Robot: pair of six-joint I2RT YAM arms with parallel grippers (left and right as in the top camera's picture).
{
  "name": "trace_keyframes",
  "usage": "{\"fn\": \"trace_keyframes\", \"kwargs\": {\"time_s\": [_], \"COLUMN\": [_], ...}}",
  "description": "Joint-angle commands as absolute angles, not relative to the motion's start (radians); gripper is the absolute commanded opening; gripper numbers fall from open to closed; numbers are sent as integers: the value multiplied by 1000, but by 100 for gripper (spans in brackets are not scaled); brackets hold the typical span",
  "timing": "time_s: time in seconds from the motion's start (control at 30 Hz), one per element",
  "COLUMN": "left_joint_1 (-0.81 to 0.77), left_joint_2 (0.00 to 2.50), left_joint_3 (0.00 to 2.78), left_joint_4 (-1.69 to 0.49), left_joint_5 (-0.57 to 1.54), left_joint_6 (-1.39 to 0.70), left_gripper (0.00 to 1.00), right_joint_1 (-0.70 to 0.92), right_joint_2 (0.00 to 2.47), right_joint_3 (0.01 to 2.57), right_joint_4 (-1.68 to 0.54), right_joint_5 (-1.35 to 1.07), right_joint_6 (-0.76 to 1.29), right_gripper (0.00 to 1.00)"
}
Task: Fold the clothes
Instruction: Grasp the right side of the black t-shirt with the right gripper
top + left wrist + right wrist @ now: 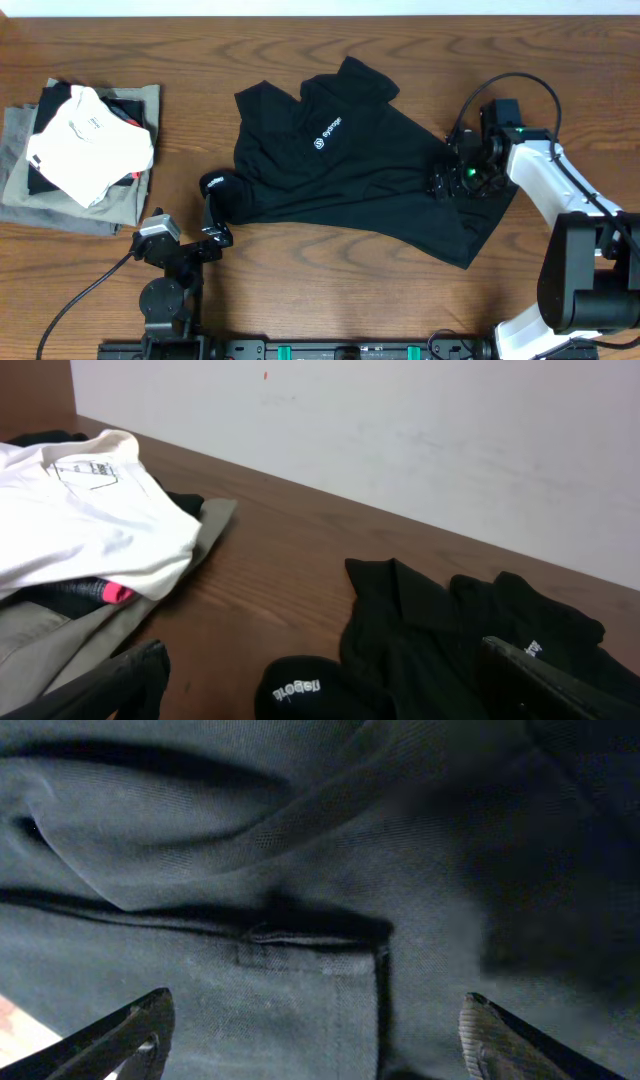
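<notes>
The left gripper [216, 228] is held open well above the table [330, 300], with nothing clasped between its spread fingers. The cuff [298, 690] of the black shirt [340, 165] lies just ahead of it. The shirt is spread rumpled across the middle of the table. Over its right hem the right gripper [315, 1020] is held with fingers parted, possibly touching the cloth. A pile of clothes [85, 150] is stacked at the far left.
</notes>
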State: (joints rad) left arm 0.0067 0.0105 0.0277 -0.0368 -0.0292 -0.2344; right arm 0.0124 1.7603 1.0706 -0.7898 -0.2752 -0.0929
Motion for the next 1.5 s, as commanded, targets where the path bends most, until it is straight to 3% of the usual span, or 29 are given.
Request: {"fn": "trace_keyframes", "kwargs": {"time_s": [0.0,0.23,0.4,0.6,0.7,0.77,0.8,1.17,1.37,1.47], "left_joint_1": [12,12,12,12,12,12,12,12,12,12], "left_joint_2": [6,6,6,6,6,6,6,6,6,6], "left_joint_3": [4,4,4,4,4,4,4,4,4,4], "left_joint_4": [-70,-70,-70,-70,-70,-70,-70,-70,-70,-70], "left_joint_5": [-37,-37,-37,-37,-37,-37,-37,-37,-37,-37], "left_joint_6": [-219,-219,-219,-219,-219,-219,-219,-219,-219,-219], "left_gripper": [98,98,98,98,98,98,98,98,98,98], "right_joint_1": [20,20,21,21,21,20,20,20,20,20], "right_joint_2": [1763,1782,1802,1835,1835,1835,1835,1820,1772,1736], "right_joint_3": [1038,1026,1025,1024,1025,1025,1025,1045,1092,1100], "right_joint_4": [-755,-738,-731,-728,-723,-717,-715,-745,-801,-812], "right_joint_5": [-324,-352,-364,-385,-385,-384,-382,-334,-249,-236], "right_joint_6": [-115,-116,-121,-121,-121,-121,-121,-84,-22,19], "right_gripper": [90,88,74,70,59,39,36,20,1,1]}}
